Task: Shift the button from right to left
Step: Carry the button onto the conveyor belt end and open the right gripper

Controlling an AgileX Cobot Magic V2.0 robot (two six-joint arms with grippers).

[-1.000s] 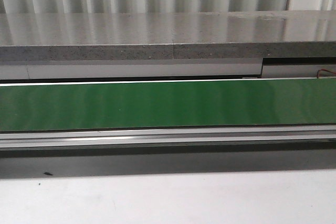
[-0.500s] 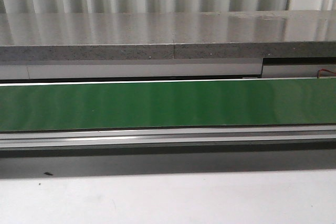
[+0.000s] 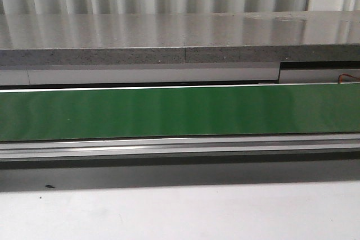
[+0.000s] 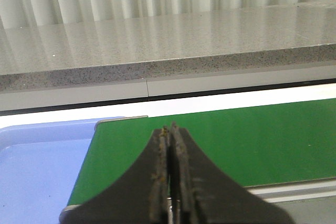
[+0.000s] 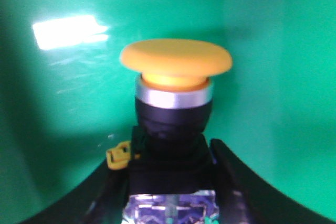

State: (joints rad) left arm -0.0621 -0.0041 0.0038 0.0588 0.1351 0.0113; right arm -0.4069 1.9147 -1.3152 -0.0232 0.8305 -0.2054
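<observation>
Our right gripper [image 5: 170, 182] is clamped on the button [image 5: 175, 103] — its dark fingers [image 5: 236, 187] press the black body from both sides, the yellow mushroom head pointing away from the wrist, a silver ring under the head and the clear contact block nearest the camera. Behind the button we see only the green belt [image 5: 273, 77], close up and blurred, so we cannot place it along the bench. Our left gripper [image 4: 169, 182] has its fingers pressed together with nothing between them — it hangs over the belt's end, beside a blue tray [image 4: 42, 166]. The grey stone counter [image 4: 168, 45] runs along the bench's far edge.
</observation>
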